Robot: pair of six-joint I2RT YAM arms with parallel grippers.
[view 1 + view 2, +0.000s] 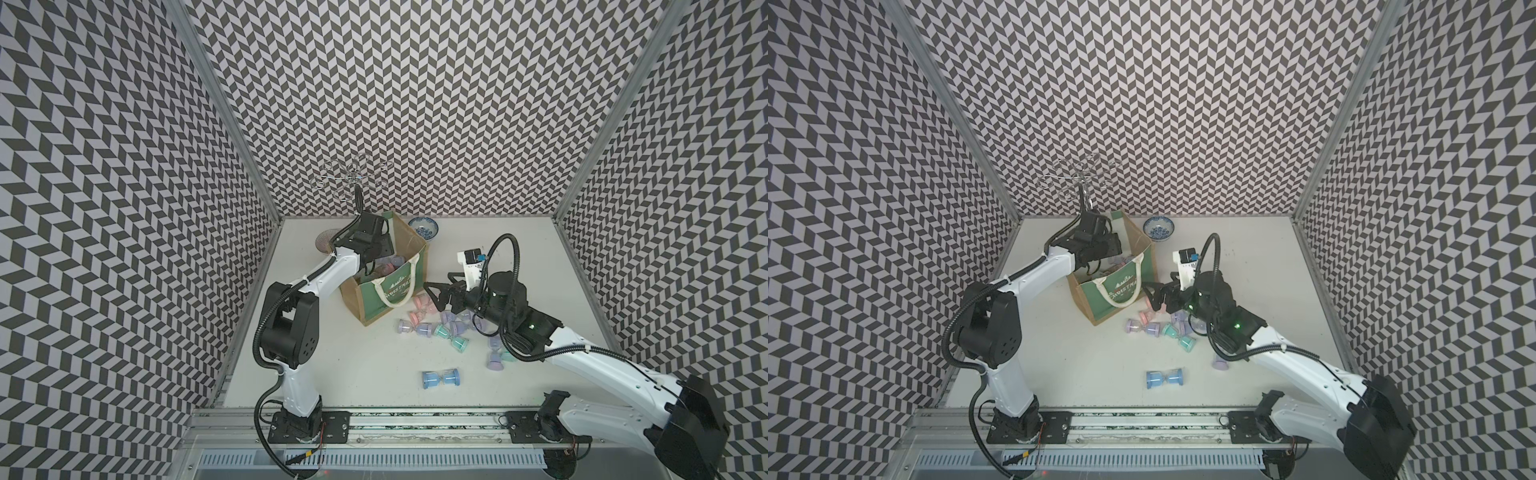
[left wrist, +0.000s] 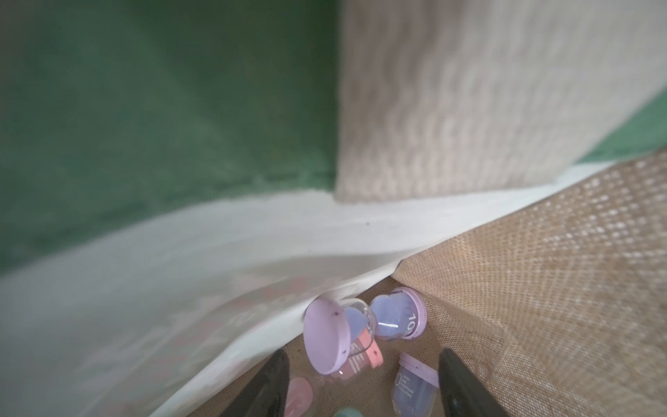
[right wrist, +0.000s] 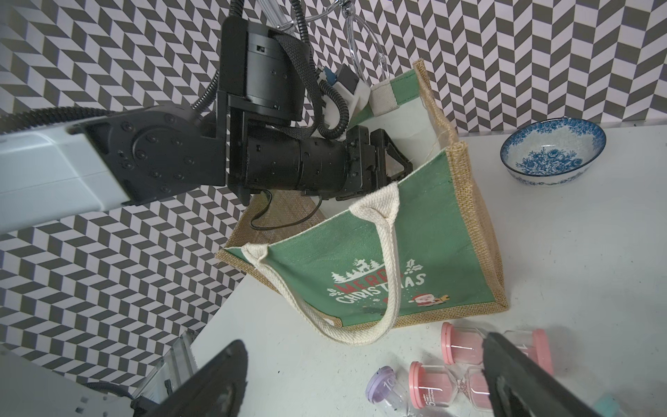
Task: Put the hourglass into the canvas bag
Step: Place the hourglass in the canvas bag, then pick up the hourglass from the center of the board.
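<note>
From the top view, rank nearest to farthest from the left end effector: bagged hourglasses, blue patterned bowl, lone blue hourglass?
1. Hourglasses in the canvas bag, at the left end effector.
2. Blue patterned bowl, behind bag.
3. Lone blue hourglass, front.

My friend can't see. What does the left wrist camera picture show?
A lilac plastic hourglass lies on its side deep inside the tan burlap canvas bag, against its white lining. The left pincer is open just short of it, holding nothing.
</note>
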